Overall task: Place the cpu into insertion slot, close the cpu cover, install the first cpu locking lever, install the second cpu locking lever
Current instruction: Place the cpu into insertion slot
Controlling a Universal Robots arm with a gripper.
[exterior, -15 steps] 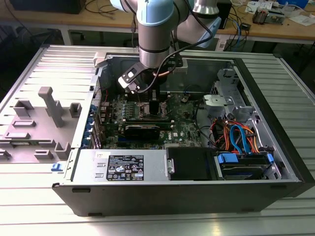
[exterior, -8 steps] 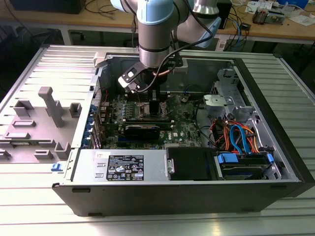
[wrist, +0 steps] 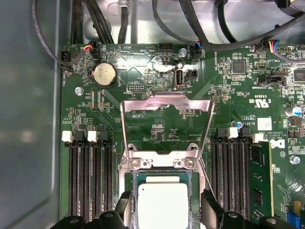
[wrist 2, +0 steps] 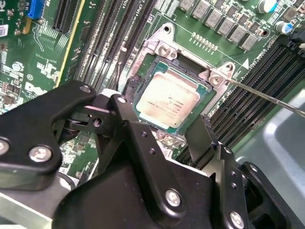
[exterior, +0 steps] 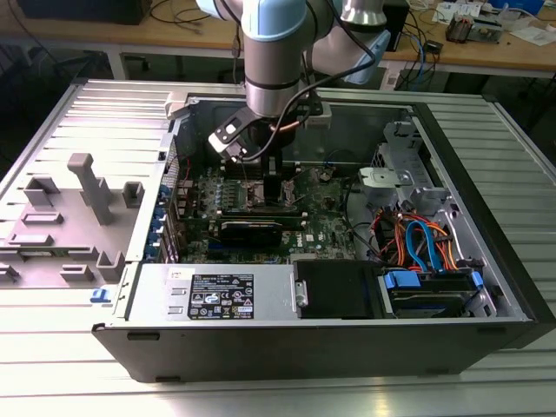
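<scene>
The cpu (wrist 2: 167, 99) lay flat in the insertion slot (wrist 2: 145, 81), so we judged the placing done. The gripper (wrist: 167, 202) straddled it, fingers released and apart from it. The cpu cover (wrist: 166, 101) stood raised; lowering it would call for fingers clear of the socket.

A ribbed, silvery metal bench (exterior: 52, 347) carries everything. An open computer case (exterior: 304, 343) lies flat on its side on the bench and takes up most of the middle, its open side facing up. Beside the case, toward the exterior view's left, grey plastic fixtures sit on the bench: a tall upright block (exterior: 91, 187), with low flat holders (exterior: 39, 239) near it. A small blue piece (exterior: 100, 295) lies just beside the case's corner.
</scene>
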